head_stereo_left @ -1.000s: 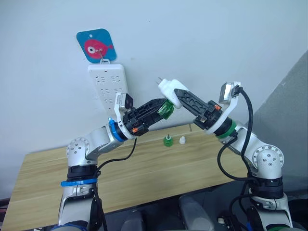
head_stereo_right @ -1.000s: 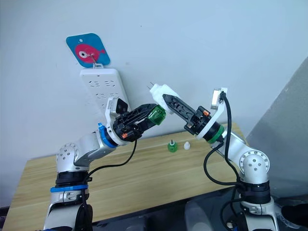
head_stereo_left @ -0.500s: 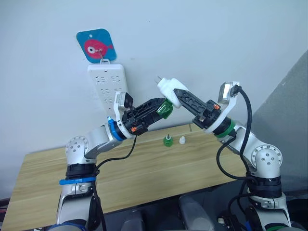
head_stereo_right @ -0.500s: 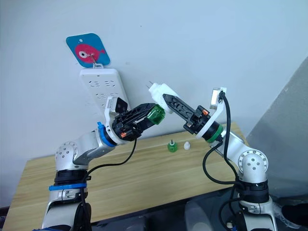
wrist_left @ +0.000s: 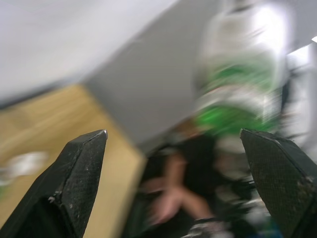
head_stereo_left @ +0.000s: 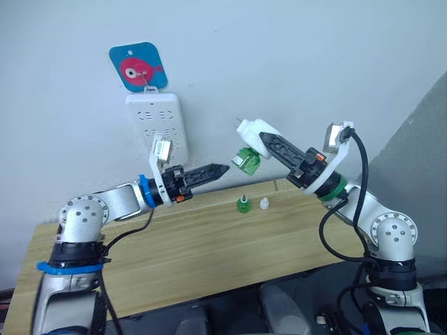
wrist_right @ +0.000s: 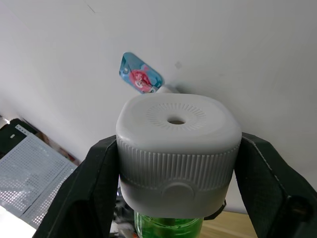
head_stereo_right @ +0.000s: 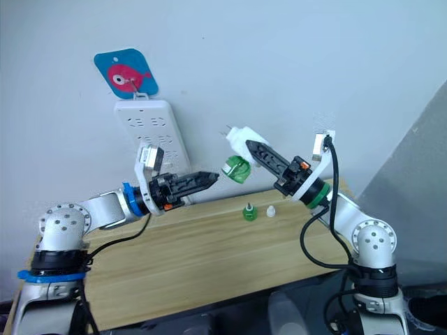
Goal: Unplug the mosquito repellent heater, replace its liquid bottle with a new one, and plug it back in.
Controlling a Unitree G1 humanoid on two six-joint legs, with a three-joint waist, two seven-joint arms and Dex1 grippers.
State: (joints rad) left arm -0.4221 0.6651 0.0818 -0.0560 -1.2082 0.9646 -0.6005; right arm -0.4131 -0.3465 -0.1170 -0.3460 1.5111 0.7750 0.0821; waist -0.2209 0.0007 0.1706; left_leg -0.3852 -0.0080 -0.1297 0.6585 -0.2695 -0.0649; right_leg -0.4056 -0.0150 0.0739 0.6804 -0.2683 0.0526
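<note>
Hanging on the wall, upper left: power strip (head_stereo_left: 157, 125) under a fish tag (head_stereo_left: 138, 66)
Left gripper (head_stereo_left: 222, 169): centre-left, fingers released, wide apart in its wrist view, grasping nothing
Table (head_stereo_left: 174, 251): small green bottle (head_stereo_left: 243, 204) and white cap (head_stereo_left: 265, 203), centre
Mosquito repellent heater (head_stereo_left: 255, 132): right of centre, green bottle (head_stereo_left: 246, 160) beneath, clenched by right gripper (head_stereo_left: 264, 139)

Left wrist view motion-blurred: green-white shape (wrist_left: 237, 84) unreadable, person's hand (wrist_left: 166, 206) only a smear. Bottle (wrist_right: 167, 227) mostly hidden under heater (wrist_right: 178, 153), cut at frame edge. 2 small items on table (head_stereo_left: 105, 276), green (head_stereo_left: 243, 204) and white (head_stereo_left: 265, 203), too small to identify.
</note>
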